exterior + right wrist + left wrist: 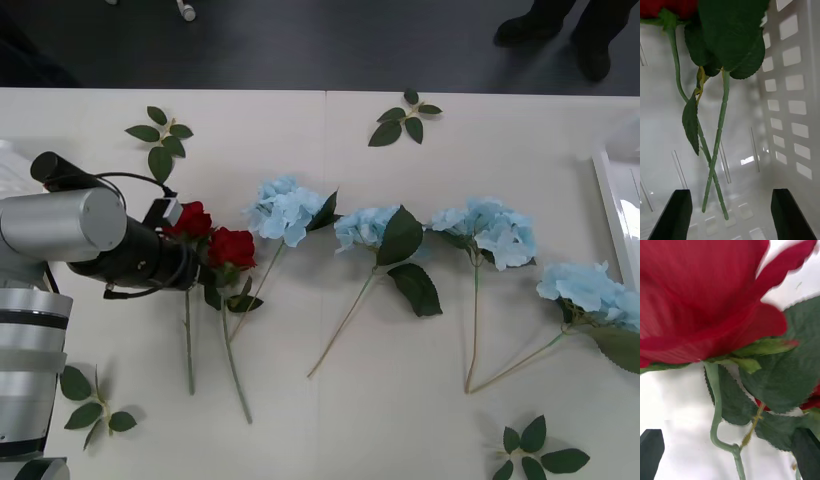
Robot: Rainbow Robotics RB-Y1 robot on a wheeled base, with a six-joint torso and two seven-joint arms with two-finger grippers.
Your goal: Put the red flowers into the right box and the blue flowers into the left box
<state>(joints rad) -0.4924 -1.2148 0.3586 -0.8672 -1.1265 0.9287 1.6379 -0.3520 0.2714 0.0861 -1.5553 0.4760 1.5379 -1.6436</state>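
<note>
Rose close-up: from the left wrist view, a red flower head (711, 303) sits right against the camera, its stem curling down between the two dark fingertips (651, 450), which stand apart at the corners.
Left gripper: the left gripper (195, 262) lies low over the table at the two red flowers (212, 240), fingers spread around the nearer rose and not yet closed on it.
Right gripper: the right gripper (730, 213) is inside the right box (790, 82), fingertips wide apart, holding nothing; a just-released rose is still close to it, its stem (717, 142) reaching down toward the box floor.
Done so far: two red flowers appear to be in the right box already.
Red flowers left: two roses on the table, side by side, stems trailing toward the robot.
Blue flowers: four blue flowers (288, 212) lie in a row across the table, none boxed.
Right box in front view: its rim (612, 215) shows at the table's right edge, just beside the last hydrangea.
Loose sprigs: leaf sprigs (162, 138) lie scattered and are not part of the sorting.
Progress judgement: early; six flowers remain.
</note>
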